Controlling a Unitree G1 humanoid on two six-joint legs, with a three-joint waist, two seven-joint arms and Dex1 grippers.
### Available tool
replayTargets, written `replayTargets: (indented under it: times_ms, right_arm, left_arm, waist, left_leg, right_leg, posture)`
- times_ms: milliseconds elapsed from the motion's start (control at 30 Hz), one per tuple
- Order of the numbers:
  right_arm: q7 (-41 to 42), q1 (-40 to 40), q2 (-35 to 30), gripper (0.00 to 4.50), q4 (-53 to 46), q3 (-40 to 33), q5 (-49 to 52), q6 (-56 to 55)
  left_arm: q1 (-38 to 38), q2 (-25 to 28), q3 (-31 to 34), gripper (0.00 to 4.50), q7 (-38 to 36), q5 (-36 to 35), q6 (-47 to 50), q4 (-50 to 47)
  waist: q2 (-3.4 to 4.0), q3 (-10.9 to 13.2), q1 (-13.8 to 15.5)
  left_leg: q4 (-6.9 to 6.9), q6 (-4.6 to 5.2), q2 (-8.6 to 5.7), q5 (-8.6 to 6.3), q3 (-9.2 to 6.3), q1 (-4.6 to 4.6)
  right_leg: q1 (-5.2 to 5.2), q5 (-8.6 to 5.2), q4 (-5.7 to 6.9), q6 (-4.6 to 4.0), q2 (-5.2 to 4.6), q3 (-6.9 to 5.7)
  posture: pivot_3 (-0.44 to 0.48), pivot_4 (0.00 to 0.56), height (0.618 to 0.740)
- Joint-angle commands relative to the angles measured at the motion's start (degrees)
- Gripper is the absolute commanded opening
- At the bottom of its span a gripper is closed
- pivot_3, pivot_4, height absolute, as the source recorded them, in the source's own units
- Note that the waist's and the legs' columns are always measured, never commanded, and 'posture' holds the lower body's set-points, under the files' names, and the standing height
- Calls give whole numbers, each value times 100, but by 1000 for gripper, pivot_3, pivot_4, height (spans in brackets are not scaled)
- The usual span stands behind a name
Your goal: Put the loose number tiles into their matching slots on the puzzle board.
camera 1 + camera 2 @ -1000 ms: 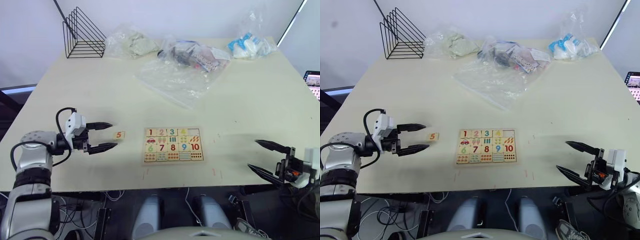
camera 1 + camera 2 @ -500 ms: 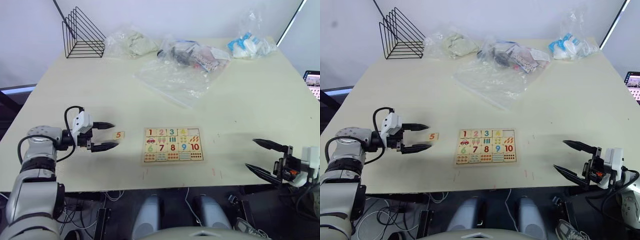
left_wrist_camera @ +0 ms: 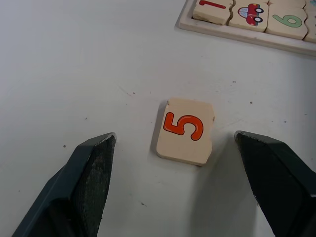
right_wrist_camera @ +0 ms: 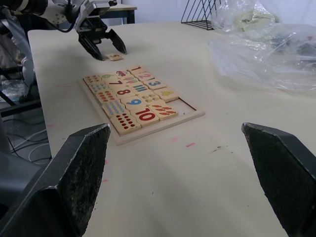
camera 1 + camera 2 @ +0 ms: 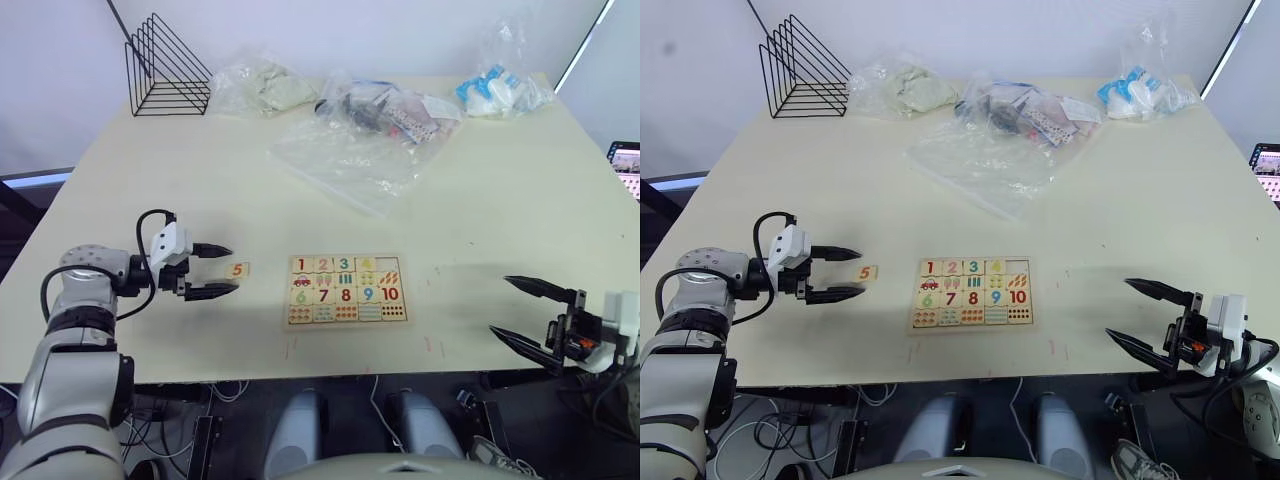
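A loose wooden tile with an orange 5 lies on the table just left of the puzzle board. The board holds number and picture tiles; one slot in its top row, at the right end, shows empty. My left gripper is open, its two black fingertips level with the tile's left edge and straddling it without touching. In the left wrist view the tile lies between the two fingers. My right gripper hangs open and empty at the table's near right edge, far from the board.
A black wire rack stands at the far left corner. Several plastic bags lie across the back of the table, with a bag of blue and white items at the far right. A screen sits beyond the right edge.
My left gripper has moved right toward the 5 tile, until its fingertips flank the tile's left side. The right gripper has barely moved.
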Motion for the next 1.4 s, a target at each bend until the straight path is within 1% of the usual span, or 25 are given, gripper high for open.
replayTargets:
  times_ms: [33,67,667,767,800,833,867,900,1233,1400]
  right_arm:
    - [-34,-4,-96,4500,-175,-117,83,26]
    - [-38,-9,-98,4500,-175,-116,83,29]
    - [-85,-71,-102,4500,-183,-26,62,18]
    - [-86,-81,-99,4500,-175,-15,53,13]
    - [-87,-83,-98,4500,-172,-12,51,10]
    - [-91,-88,-95,4500,-168,-8,49,8]
    - [-95,-92,-94,4500,-165,-3,47,6]
    - [-93,-99,-92,4500,-151,2,40,-5]
    - [-82,-155,-38,4500,-109,84,24,-40]
    - [-59,-184,-13,4500,-65,100,29,-67]
  left_arm:
    - [-36,-14,-110,3559,-175,-18,-113,-7]
    - [-33,-21,-127,3262,-175,-13,-138,-11]
    - [-93,26,-456,3262,-175,-59,-291,48]
    - [-97,44,-505,2469,-175,-102,-271,54]
    - [-96,51,-523,1989,-175,-118,-269,52]
    - [-93,57,-532,1601,-175,-131,-274,50]
    - [-89,64,-539,1095,-175,-144,-277,46]
    - [-79,72,-544,962,-175,-163,-279,37]
    - [22,184,-570,950,-175,-392,-253,-174]
    - [253,329,-575,950,-175,-780,97,-793]
  waist:
    - [0,0,1]
    - [0,0,1]
    - [1,-1,10]
    - [3,-2,11]
    - [3,-2,11]
    - [3,-2,10]
    - [3,-2,7]
    - [3,-2,6]
    - [3,-2,-2]
    - [2,-1,-5]
  left_leg:
    - [0,0,0,0,0,0]
    - [0,0,0,0,0,0]
    - [1,0,-1,0,0,0]
    - [1,0,-1,0,0,1]
    - [1,0,-1,0,0,2]
    - [1,0,-1,0,-1,3]
    - [1,0,-1,0,-1,4]
    - [1,0,-1,0,-1,4]
    - [1,0,-1,0,-1,3]
    - [1,0,0,0,-1,2]
  right_leg:
    - [0,0,0,0,0,0]
    - [0,0,0,0,0,0]
    - [0,0,1,0,0,1]
    - [0,0,1,0,0,1]
    - [1,0,2,0,0,1]
    - [1,0,4,0,0,1]
    - [1,0,5,0,0,0]
    - [1,0,6,0,0,0]
    - [1,0,5,0,0,1]
    - [0,0,5,0,0,2]
  posture:
    - [0,150,740]
    - [0,150,740]
    - [0,150,740]
    - [0,150,740]
    - [0,150,740]
    - [0,150,740]
    - [0,150,740]
    - [0,150,740]
    - [0,150,740]
    - [0,150,740]
